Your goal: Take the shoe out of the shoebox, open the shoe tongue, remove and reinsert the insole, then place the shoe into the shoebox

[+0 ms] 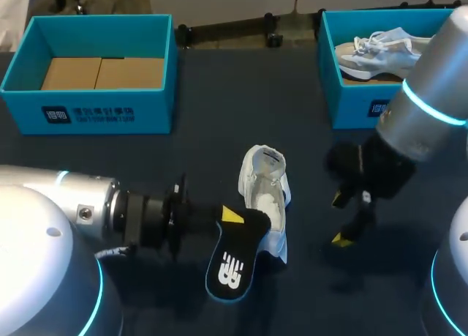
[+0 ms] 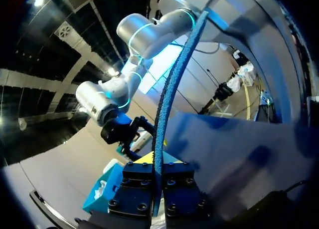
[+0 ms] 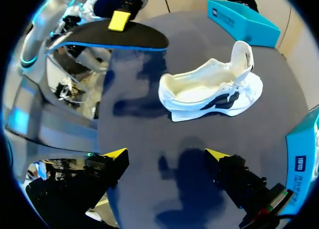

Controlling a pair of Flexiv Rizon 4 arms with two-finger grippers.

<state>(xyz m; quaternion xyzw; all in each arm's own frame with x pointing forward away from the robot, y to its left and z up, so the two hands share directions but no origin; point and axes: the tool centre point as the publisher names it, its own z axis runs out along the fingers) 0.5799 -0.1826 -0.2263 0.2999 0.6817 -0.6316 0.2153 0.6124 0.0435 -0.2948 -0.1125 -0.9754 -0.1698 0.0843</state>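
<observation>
A white shoe [image 1: 265, 192] lies on the dark table's middle, its opening turned up and its tongue pulled back; the right wrist view shows the shoe [image 3: 209, 92] with a bare inside. My left gripper [image 1: 235, 219] is shut on a black insole [image 1: 232, 266] with a blue edge, holding it just left of the shoe. In the left wrist view the insole [image 2: 172, 89] stands edge-on, pinched between the fingers of the left gripper [image 2: 157, 181]. To the shoe's right my right gripper [image 1: 340, 219] hangs open and holds nothing; the same gripper [image 3: 167, 156] is short of the shoe.
A blue shoebox [image 1: 88, 65] with brown cardboard inside stands at the back left. Another blue shoebox [image 1: 351, 102] at the back right holds a second light shoe [image 1: 380, 49]. My right arm's forearm [image 1: 431, 109] crosses in front of that box.
</observation>
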